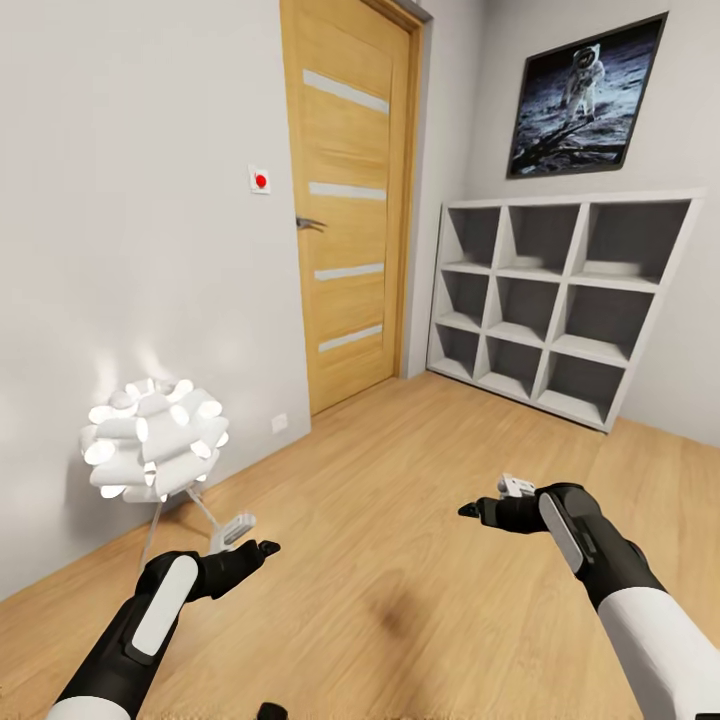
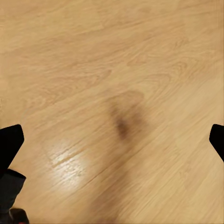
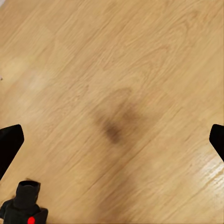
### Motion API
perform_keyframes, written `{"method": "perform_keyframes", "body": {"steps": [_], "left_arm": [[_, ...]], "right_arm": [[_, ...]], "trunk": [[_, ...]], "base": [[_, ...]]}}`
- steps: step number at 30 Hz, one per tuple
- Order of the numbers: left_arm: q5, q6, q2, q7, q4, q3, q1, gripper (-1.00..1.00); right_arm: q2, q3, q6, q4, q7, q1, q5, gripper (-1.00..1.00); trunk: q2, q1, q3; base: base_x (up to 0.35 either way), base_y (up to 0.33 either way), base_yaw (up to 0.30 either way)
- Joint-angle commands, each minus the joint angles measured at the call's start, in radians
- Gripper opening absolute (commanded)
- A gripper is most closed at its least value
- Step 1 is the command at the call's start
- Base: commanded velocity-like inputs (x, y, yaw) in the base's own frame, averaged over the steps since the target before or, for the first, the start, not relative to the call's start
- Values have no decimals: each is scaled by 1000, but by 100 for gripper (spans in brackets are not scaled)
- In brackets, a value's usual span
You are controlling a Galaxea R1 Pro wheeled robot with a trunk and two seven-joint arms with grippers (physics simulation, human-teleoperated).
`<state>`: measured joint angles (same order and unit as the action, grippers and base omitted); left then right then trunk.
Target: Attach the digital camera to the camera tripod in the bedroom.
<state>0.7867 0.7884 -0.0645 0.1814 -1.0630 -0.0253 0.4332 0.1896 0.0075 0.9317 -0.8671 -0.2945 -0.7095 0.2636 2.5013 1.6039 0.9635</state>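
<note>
Lamp (image 1: 153, 438) stands on floor (image 1: 400, 560) against wall (image 1: 130, 250) to my left. Door (image 1: 347, 200) in that wall, behind lamp. Shelf (image 1: 560, 305) right of door, along far wall, picture (image 1: 585, 95) above it. My arms reach over open floor; camera (image 3: 25, 207) lies between them.

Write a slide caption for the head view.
Both arms held out empty over wood floor, facing a closed door, cube shelf and glowing lamp.

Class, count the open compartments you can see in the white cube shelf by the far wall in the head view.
9: the cube shelf holds three rows of three, top, middle and bottom. It stands under the astronaut picture, right of the wooden door. None looks hidden.
</note>
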Motion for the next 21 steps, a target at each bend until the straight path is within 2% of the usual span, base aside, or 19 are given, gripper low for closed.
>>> {"method": "perform_keyframes", "body": {"steps": [1, 16, 21], "left_arm": [[11, 4, 0, 8, -1, -1, 1, 100], [10, 6, -1, 7, -2, -24, 0, 100], [8, 6, -3, 8, -1, -25, 0, 100]], "right_arm": [[1, 1, 4, -1, -8, 0, -3, 100], [17, 5, 16, -3, -86, 0, -5, 100], [17, 7, 16, -3, -93, 0, -11, 100]], "trunk": [[1, 0, 5], [4, 7, 63], [5, 9, 82]], "base": [[0, 0, 0], [0, 0, 0], [0, 0, 0]]}}
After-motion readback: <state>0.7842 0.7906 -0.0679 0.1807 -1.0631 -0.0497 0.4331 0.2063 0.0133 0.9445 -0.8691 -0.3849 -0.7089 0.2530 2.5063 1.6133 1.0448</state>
